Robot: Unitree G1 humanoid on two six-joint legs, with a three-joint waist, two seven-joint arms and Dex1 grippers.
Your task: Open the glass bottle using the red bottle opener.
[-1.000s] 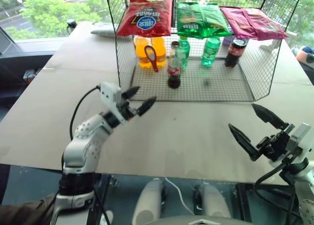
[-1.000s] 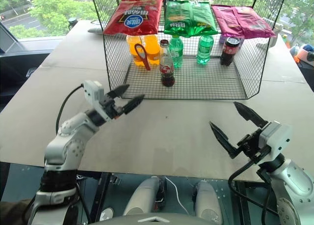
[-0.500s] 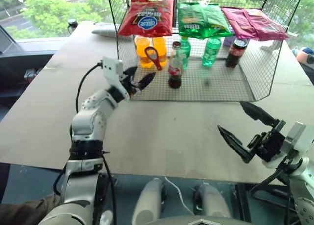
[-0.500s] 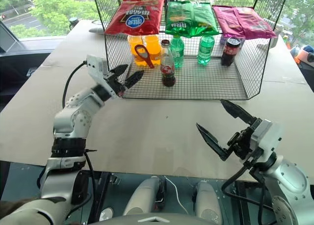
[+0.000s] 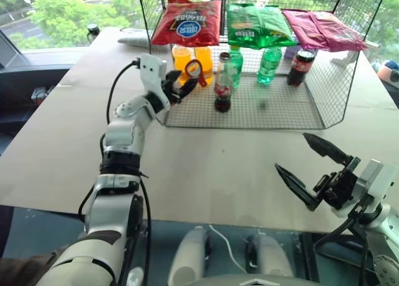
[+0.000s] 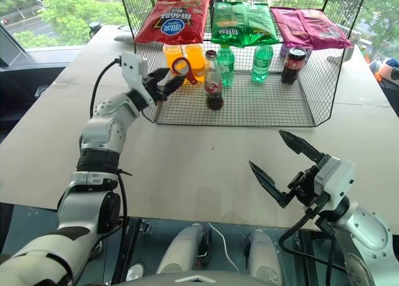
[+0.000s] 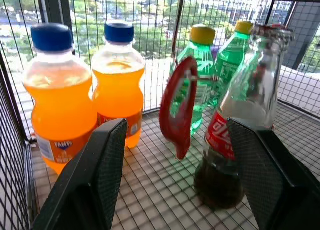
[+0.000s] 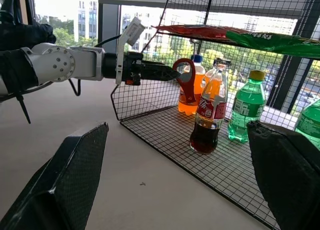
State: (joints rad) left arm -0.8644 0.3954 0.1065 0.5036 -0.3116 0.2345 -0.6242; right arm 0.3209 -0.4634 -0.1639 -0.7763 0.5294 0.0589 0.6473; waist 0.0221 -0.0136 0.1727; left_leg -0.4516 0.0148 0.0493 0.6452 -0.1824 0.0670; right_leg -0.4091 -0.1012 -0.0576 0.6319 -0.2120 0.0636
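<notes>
My left tool (image 5: 181,86) reaches into the wire cage's (image 5: 324,105) open front with its fingers spread to either side of the red bottle opener (image 7: 178,107), which hangs from a hook just ahead of them, not gripped. The glass bottle (image 5: 222,83) stands upright on the cage floor just beside the opener, with two orange soda bottles (image 7: 82,92) behind on the other side and green bottles (image 5: 268,64) further back. My right tool (image 5: 315,171) hangs wide open over the desk (image 5: 206,161), well apart from the cage.
</notes>
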